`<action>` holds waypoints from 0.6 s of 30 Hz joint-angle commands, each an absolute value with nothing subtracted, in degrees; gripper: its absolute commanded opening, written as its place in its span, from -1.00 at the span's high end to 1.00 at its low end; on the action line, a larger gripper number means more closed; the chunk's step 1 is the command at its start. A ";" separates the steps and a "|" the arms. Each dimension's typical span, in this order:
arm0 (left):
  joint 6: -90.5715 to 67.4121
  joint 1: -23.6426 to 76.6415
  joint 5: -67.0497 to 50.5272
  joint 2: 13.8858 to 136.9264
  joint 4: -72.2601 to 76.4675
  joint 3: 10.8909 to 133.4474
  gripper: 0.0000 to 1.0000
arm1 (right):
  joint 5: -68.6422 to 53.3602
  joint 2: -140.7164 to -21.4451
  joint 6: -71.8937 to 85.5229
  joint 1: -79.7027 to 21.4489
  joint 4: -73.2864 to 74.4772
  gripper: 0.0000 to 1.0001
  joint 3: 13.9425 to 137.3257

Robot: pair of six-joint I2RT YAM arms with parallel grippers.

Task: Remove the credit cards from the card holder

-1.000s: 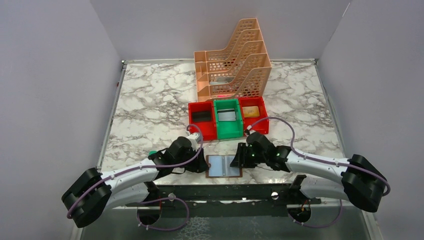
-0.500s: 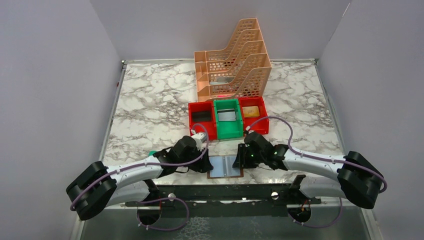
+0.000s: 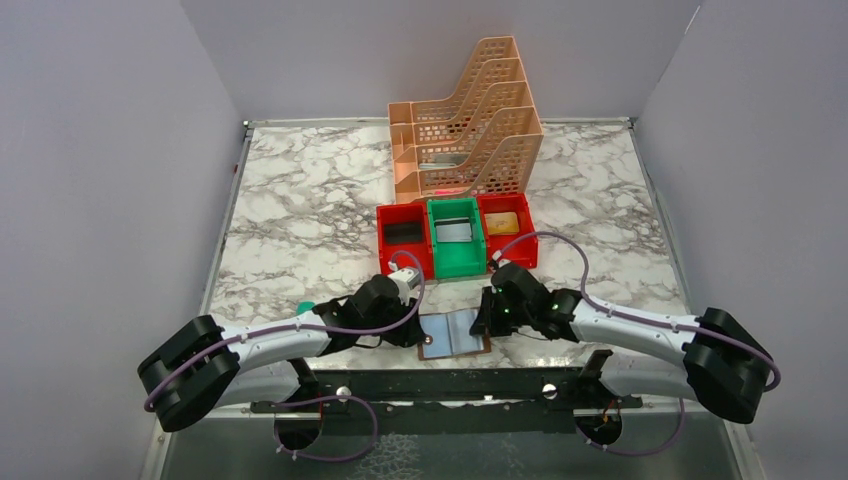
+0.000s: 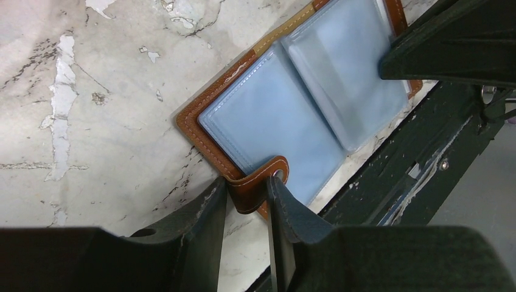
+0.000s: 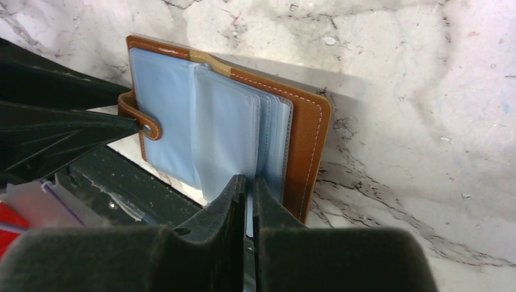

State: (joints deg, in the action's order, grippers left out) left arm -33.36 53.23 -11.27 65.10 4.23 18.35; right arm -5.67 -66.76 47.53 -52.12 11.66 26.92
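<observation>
The brown leather card holder (image 3: 455, 335) lies open near the table's front edge, its grey-blue pockets (image 4: 274, 121) facing up. My left gripper (image 3: 412, 334) is at its left edge, part open around the snap tab (image 4: 258, 185), which curls up between the two fingers. At the holder's right half, my right gripper (image 3: 483, 324) is shut on a thin grey-blue pocket leaf (image 5: 228, 140) that stands up from the stack (image 5: 274, 146). I cannot pick out any of the credit cards from the pockets.
Behind the holder stand a red bin (image 3: 403, 245), a green bin (image 3: 457, 250) with a flat grey thing in it, and a second red bin (image 3: 508, 232) with a tan thing. A peach file rack (image 3: 465, 125) is farther back. The black front rail (image 3: 450, 385) runs just below the holder.
My left gripper moved right to the holder's edge and closed partway around the snap tab. The right jaws closed on a pocket leaf. The holder turned slightly.
</observation>
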 commanded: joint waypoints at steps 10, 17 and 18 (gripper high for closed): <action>-33.31 54.32 -11.17 66.01 4.49 20.49 0.38 | -11.50 -64.01 48.06 -52.47 5.38 0.63 27.16; -33.51 54.32 -11.16 64.60 3.90 20.56 0.38 | -11.24 -65.26 47.48 -52.47 6.21 0.47 27.61; -33.50 54.32 -10.98 64.34 3.86 20.57 0.38 | -10.68 -65.36 47.35 -52.47 7.02 0.46 28.01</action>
